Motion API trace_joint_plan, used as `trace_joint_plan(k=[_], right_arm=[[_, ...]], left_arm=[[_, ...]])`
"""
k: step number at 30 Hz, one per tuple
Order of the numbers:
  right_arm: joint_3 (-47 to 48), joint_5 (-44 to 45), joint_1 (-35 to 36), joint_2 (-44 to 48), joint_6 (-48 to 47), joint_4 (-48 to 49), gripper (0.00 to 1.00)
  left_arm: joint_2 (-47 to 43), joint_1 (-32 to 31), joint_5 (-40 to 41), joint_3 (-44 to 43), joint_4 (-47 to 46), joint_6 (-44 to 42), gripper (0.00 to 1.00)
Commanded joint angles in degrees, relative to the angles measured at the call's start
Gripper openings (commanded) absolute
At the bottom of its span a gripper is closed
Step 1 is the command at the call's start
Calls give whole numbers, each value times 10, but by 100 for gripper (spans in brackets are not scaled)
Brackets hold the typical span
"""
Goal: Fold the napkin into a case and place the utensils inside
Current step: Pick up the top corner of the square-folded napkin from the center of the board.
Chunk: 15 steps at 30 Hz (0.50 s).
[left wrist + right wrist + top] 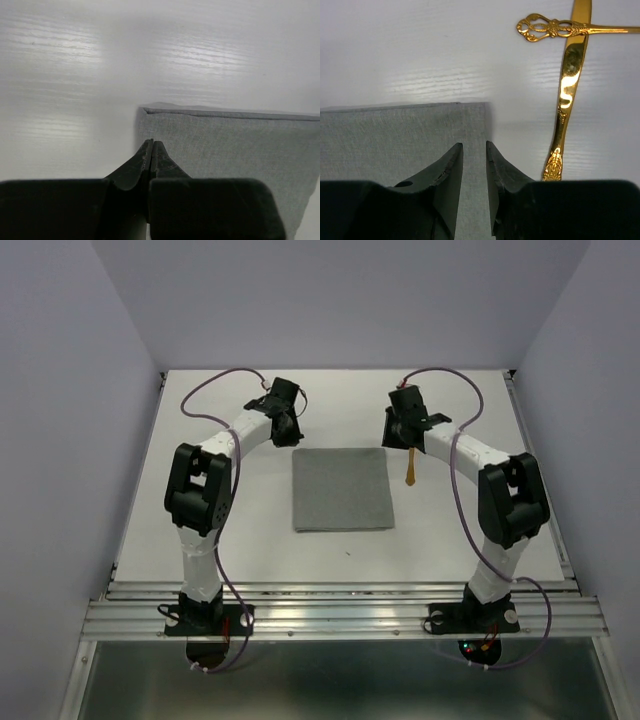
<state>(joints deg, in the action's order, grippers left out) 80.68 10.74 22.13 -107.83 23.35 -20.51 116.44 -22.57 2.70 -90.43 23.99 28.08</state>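
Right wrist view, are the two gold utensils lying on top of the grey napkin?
No, the utensils lie crossed on the bare white table, clear of the napkin and beside its edge.

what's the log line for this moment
napkin: flat | left gripper: shut, far-left corner | right gripper: open, far-right corner | utensils: crossed, beside napkin

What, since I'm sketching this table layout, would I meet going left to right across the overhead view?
Left arm's elbow → left gripper → napkin → golden cutlery → right arm's elbow. The right gripper overlaps the napkin's corner and the cutlery, so it is left out.
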Motion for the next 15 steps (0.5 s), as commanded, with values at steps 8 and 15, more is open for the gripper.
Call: trace_joint_plan(k=[8,15], right_arm=[[-255,-87,29,205,43,-40,35],[-381,-134,61,302,146,-21,35]], left_arm=[[-126,-63,25,100,-9,29,7],[-165,-71,60,153,-2,40,8]])
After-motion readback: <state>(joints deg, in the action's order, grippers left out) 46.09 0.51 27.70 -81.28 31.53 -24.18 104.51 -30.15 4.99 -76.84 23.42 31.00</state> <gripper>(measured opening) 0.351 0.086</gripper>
